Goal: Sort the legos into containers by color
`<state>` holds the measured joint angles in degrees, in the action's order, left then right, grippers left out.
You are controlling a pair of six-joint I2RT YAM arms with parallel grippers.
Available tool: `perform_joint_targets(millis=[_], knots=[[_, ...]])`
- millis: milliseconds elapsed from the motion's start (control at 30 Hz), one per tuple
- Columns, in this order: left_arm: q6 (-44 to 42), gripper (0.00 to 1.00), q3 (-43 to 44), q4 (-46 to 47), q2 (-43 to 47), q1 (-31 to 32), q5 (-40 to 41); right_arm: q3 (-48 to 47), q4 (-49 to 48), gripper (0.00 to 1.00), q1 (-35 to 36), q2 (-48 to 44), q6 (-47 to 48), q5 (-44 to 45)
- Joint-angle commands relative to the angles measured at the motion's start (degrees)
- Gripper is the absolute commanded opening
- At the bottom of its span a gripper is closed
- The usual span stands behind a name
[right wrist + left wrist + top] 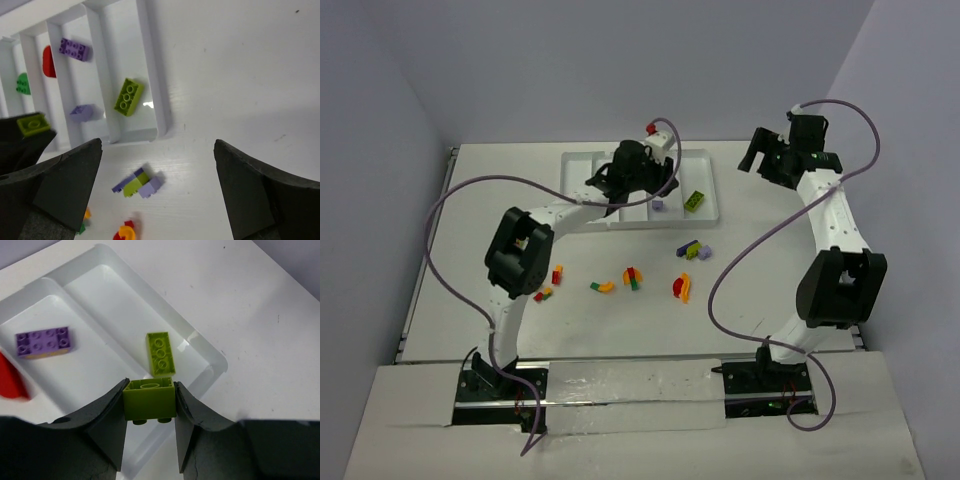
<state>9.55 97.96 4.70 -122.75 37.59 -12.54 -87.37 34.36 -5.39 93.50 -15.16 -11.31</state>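
Above the tray (100, 300), left pincer (150, 390) clamping a lime brick (149, 404), right pincer (157, 145) wide, loose bricks (137, 184) nearby, perhaps joined.

— What lies in the end compartment of the tray (152, 75)?
— One lime brick (128, 96). Next door, a purple brick (74, 49) and a lavender brick (81, 113), apart.
— And the right gripper (157, 147)?
— Jaws spread wide above the table (240, 75), near a purple-and-lime cluster (137, 184). At the left edge, the left gripper (29, 136) pinches another lime brick (33, 124).

We see the red brick (10, 382) cut by the left edge; the left arm (570, 215) hides the tray (714, 200) middle.
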Motion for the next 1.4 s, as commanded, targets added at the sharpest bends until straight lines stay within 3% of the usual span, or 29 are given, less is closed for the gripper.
perform_joint_targets(millis=[0, 133, 433, 633, 800, 933, 1033, 1200, 1367], knots=[[-1.2, 0.12, 5.2, 12.1, -6.1, 1.5, 1.6, 4.4, 0.6, 1.00, -0.5, -4.7, 5.1, -2.2], [-0.9, 0.12, 17.3, 10.0, -16.9, 3.2, 2.1, 6.9, 0.9, 1.00, -1.2, -7.3, 6.6, -0.7], [-4.2, 0.24, 25.5, 15.3, -25.4, 3.9, 5.3, 7.4, 1.8, 1.00, -1.4, -7.5, 7.4, -0.6], [-3.8, 0.74, 27.0, 20.0, -27.4, 3.8, 5.3, 7.5, 1.5, 1.00, -1.4, -6.8, 7.5, -1.4], [-5.7, 0.88, 27.8, 20.4, -26.7, 3.6, 6.7, 8.2, 1.3, 1.00, -1.4, -7.0, 8.6, -1.8], [-5.7, 0.98, 27.0, 19.6, -23.3, 2.4, 7.5, 9.4, 1.4, 1.00, -1.4, -8.0, 12.3, -4.7], [-3.8, 0.99, 24.4, 17.3, -18.0, 0.5, 7.3, 10.3, 2.4, 0.99, -0.5, -8.4, 15.7, -5.8], [-0.5, 0.99, 12.4, 7.6, -1.4, -4.5, 4.0, 13.3, 6.9, 0.85, 5.7, -8.2, 24.0, -3.4], [0.6, 0.99, 1.3, -4.2, 11.7, -11.1, -6.8, 18.9, 6.5, 0.67, 15.1, -7.6, 28.9, 1.2]])
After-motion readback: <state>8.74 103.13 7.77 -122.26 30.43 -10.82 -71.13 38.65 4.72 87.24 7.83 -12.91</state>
